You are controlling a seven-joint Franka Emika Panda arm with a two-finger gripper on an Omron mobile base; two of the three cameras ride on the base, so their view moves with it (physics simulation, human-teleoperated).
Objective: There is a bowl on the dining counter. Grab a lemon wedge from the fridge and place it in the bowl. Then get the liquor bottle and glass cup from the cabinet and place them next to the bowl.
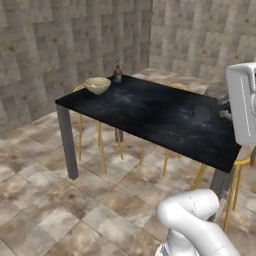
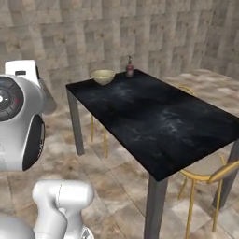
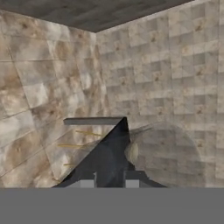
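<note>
Black dining counter [image 2: 158, 121] carries bowl [image 2: 102, 76] beside liquor bottle [image 2: 130, 68], seemingly reddish-labelled.

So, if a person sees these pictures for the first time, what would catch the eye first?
Probably the dining counter, a long black marbled slab on grey legs in the middle of the tiled room. At its far corner the pale bowl stands with the small dark liquor bottle just beside it. In the hand view, a see-through glass cup sits right at the hand.
</note>
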